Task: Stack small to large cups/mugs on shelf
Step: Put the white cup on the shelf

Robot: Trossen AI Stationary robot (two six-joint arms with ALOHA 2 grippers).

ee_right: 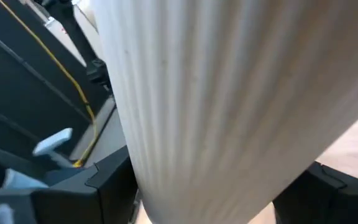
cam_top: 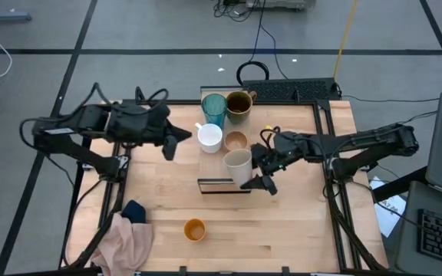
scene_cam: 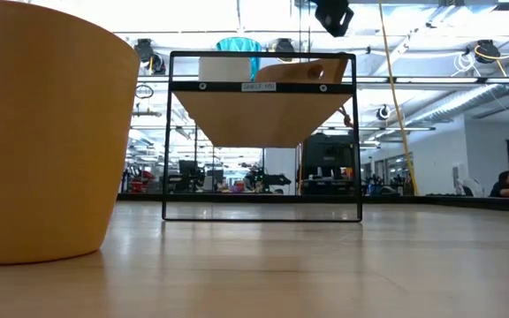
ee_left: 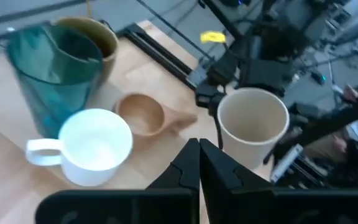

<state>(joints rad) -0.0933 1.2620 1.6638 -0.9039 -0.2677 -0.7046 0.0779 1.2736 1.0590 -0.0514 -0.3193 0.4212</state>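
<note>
The shelf [cam_top: 222, 186] [scene_cam: 262, 86] runs from the table's middle toward its far edge. On its top stand a teal tumbler [cam_top: 213, 109] [ee_left: 55, 68], an olive mug [cam_top: 239, 103], a white mug [cam_top: 209, 138] [ee_left: 95, 146] and a wooden handled cup [cam_top: 235, 141] [ee_left: 143, 113]. At the shelf's near end my right gripper [cam_top: 255, 172] [ee_right: 219, 186] is part open around a beige cup [cam_top: 238, 165] [ee_left: 253, 124]. My left gripper [cam_top: 172, 147] [ee_left: 197, 163] hangs shut and empty, left of the white mug. An orange cup [cam_top: 195, 229] [scene_cam: 42, 132] stands on the table near the front edge. My right gripper holds the beige cup by its side wall [ee_right: 166, 174], one finger on each side of the round body. The fingers come nearly level from the table's right side. The cup is upright, mouth up; whether its base rests on the shelf top, I cannot tell.
A heap of pinkish and dark blue cloth [cam_top: 129, 230] lies at the table's near left corner. Black frame rails [cam_top: 324, 115] run along the table's right side. Cables [cam_top: 255, 73] lie beyond the far edge. A person [scene_cam: 506, 184] sits far off in the room.
</note>
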